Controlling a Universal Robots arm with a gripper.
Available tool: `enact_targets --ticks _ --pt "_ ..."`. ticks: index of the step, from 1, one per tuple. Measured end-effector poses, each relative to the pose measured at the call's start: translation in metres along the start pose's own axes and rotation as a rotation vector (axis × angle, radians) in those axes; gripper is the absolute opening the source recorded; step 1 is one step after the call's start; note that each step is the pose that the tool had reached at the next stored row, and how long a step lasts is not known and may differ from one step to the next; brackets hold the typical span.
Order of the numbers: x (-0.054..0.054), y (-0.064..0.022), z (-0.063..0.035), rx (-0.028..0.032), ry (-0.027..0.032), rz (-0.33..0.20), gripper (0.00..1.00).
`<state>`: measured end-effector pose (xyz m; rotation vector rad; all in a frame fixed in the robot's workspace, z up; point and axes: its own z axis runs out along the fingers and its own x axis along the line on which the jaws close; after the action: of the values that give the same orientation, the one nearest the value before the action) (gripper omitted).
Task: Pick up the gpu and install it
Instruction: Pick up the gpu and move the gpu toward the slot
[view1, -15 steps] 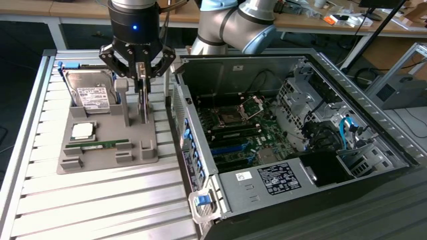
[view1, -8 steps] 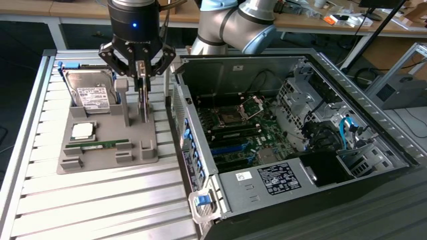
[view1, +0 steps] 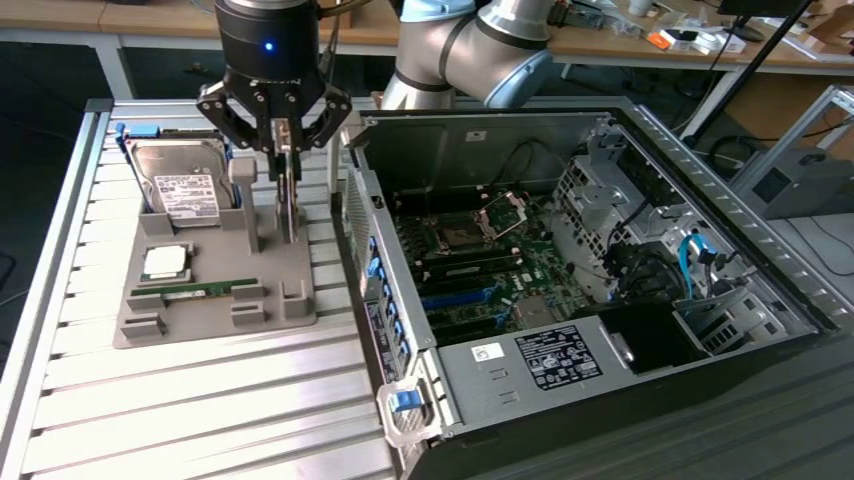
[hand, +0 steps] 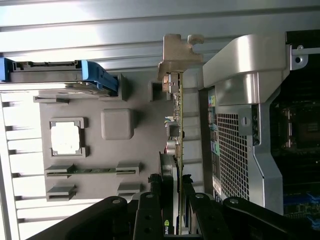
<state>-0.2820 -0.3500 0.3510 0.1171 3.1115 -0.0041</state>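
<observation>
The gpu (view1: 284, 200) stands on edge over the grey holder tray (view1: 214, 320), a thin dark card seen edge-on. My gripper (view1: 279, 140) comes down from above and is shut on the card's upper edge. In the wrist view the gpu (hand: 178, 125) runs as a sliver away from my gripper (hand: 170, 197), with its silver bracket (hand: 178, 50) at the far end. A black finger (hand: 148, 205) presses on each side of the card. Whether the card's lower edge still sits in the tray's slot I cannot tell.
The tray also carries a hard drive (view1: 180, 185), a square processor (view1: 166, 262) and a green memory stick (view1: 200, 290). The open computer case (view1: 441, 400) lies at the exterior view's right, motherboard (view1: 494, 270) exposed; its perforated wall (hand: 235, 150) is close beside the card. Slatted aluminium table (view1: 200, 420) underneath.
</observation>
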Motion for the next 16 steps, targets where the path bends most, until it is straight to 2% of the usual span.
enact_targets --ticks 16 --pt "-0.0002 0.0 -0.0069 -0.0009 0.0001 0.0 0.27"
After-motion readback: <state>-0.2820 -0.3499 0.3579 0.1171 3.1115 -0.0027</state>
